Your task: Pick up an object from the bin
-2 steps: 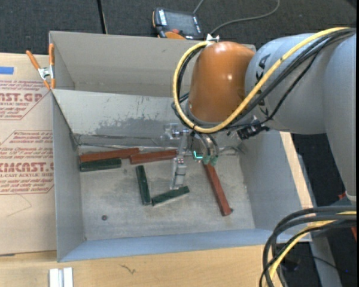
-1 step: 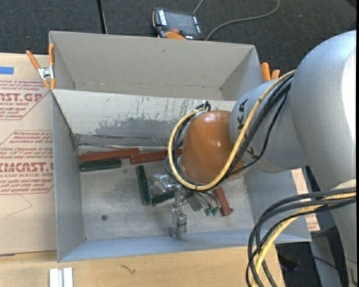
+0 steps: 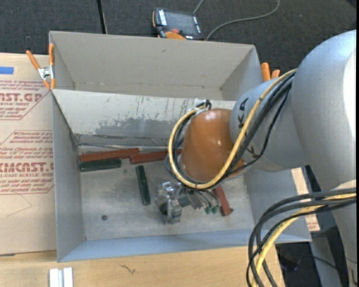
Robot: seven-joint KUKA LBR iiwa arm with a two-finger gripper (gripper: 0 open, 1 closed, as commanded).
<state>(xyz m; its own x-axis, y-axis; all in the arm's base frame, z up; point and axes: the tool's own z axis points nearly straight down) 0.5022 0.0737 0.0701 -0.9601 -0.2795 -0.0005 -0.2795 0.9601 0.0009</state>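
A: Step in hand?
B: Reach stage, by my read. Gripper (image 3: pixel 170 207) low over bin (image 3: pixel 107 217) floor, front-centre. Open or shut: can't tell. Dark green stick (image 3: pixel 143 185) just beside it on the left, red-brown stick (image 3: pixel 224 201) near on the right.
A: Next?
B: Prob. centre on one stick, clamp, lift straight up

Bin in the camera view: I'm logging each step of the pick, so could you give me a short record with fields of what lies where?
container: grey metal bin
hand: low over the floor, near the front wall, right of centre
nearest thing: dark green stick, flat on the floor just left of the hand
right of hand: red-brown stick, partly under the arm
along back wall: two long red-brown sticks, second green stick in front of them
held: cannot tell
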